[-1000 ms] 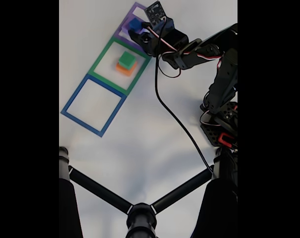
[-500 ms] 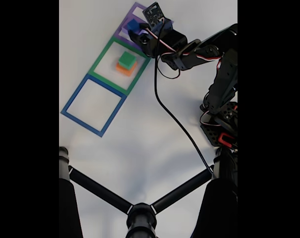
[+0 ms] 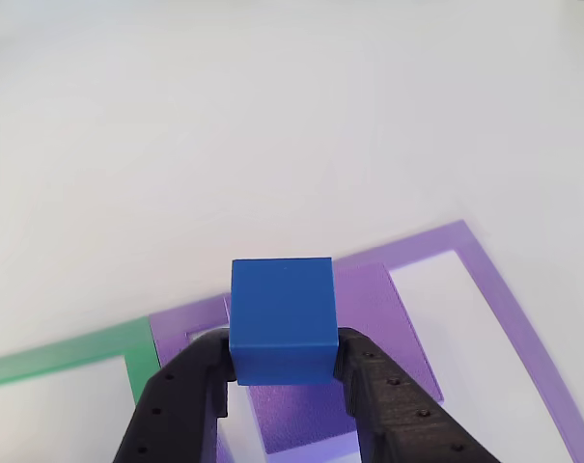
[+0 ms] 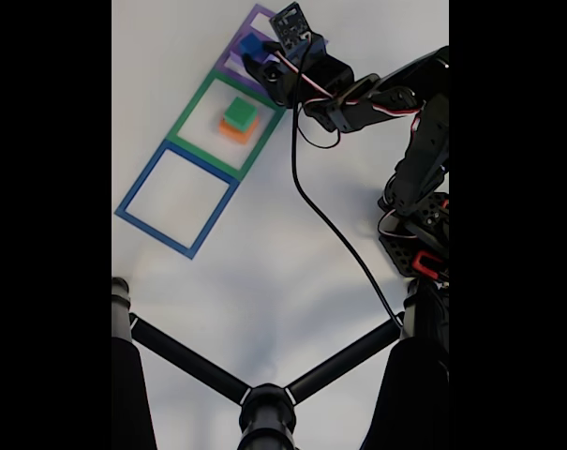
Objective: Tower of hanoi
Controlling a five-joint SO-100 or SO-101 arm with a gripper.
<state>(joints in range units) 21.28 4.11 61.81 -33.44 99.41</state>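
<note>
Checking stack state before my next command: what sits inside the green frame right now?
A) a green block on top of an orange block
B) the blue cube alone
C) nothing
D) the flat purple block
A: in the fixed view the green block rests on the orange block inside the green frame, while the blue cube is clamped in the end effector over the flat purple block.

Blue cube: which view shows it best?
The other view: the blue cube sits large and sharp between the claw fingers, above the purple block. In the fixed view it is a tiny patch beside the arm.
</note>
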